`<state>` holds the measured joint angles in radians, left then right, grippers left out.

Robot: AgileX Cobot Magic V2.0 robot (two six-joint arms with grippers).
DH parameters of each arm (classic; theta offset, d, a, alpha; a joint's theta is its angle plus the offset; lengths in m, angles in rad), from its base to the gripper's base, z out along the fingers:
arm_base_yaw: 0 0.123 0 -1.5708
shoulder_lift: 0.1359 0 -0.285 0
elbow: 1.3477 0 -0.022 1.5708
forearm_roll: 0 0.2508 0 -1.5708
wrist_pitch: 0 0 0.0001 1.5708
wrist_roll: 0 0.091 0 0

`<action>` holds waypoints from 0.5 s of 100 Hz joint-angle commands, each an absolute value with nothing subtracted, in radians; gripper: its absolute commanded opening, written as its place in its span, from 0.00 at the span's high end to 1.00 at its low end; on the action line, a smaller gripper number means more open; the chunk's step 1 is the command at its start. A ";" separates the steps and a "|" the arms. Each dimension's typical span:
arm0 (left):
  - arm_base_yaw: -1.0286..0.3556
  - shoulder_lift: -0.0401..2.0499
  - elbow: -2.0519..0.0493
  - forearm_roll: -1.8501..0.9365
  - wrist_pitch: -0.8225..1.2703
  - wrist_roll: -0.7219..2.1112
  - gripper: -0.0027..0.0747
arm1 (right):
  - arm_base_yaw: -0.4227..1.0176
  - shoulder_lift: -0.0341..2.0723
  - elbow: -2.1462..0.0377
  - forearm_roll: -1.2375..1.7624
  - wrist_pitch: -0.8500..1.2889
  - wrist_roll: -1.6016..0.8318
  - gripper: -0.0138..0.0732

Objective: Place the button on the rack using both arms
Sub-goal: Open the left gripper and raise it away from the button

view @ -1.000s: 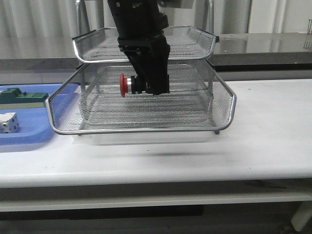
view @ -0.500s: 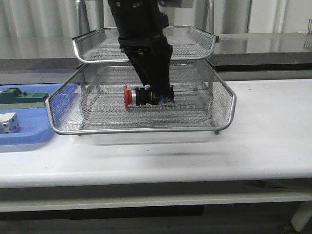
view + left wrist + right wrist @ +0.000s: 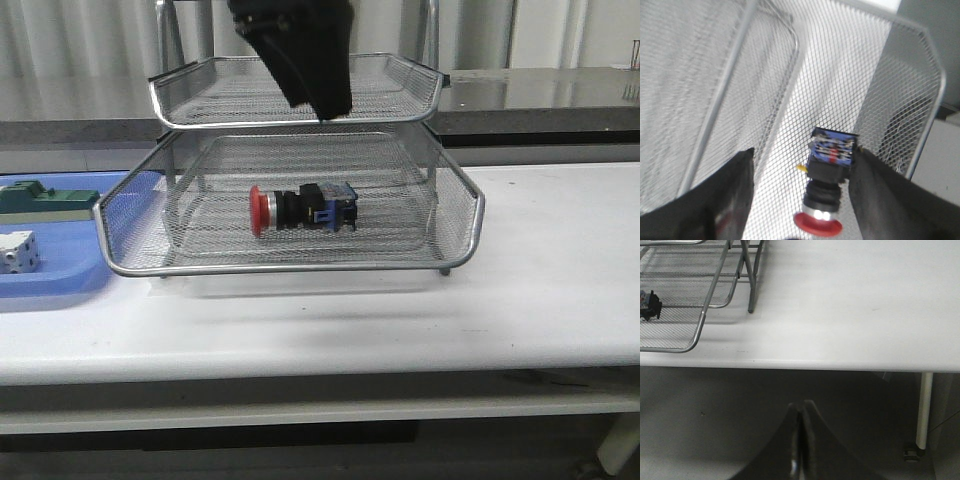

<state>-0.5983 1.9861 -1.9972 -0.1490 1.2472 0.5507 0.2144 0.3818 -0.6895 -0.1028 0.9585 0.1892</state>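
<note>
White table (image 3: pixel 560 290); button (image 3: pixel 300 209) lying mid-tray in rack (image 3: pixel 460 215); left pincer (image 3: pixel 800 200) wide above; right pincer (image 3: pixel 800 412) closed, off table edge.

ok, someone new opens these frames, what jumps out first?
The red-capped button lying on its side in the pulled-out tray of the wire rack, with nothing gripping it. Above it hangs the left gripper, open, fingers clear of the button. The right gripper sits shut, off the table's front edge.
</note>
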 commanded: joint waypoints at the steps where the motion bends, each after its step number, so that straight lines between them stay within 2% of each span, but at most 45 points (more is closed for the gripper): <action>1: -0.568 1.874 -2.034 -0.172 1.270 0.501 0.44 | 0.216 0.391 -0.721 -0.117 0.882 0.186 0.92; 28: -0.381 1.743 -2.016 -0.172 1.270 0.434 0.44 | 0.216 0.391 -0.721 -0.117 0.882 0.186 0.92; 50: -0.211 1.617 -1.912 -0.182 1.241 0.434 0.44 | 0.216 0.391 -0.721 -0.117 0.882 0.186 0.92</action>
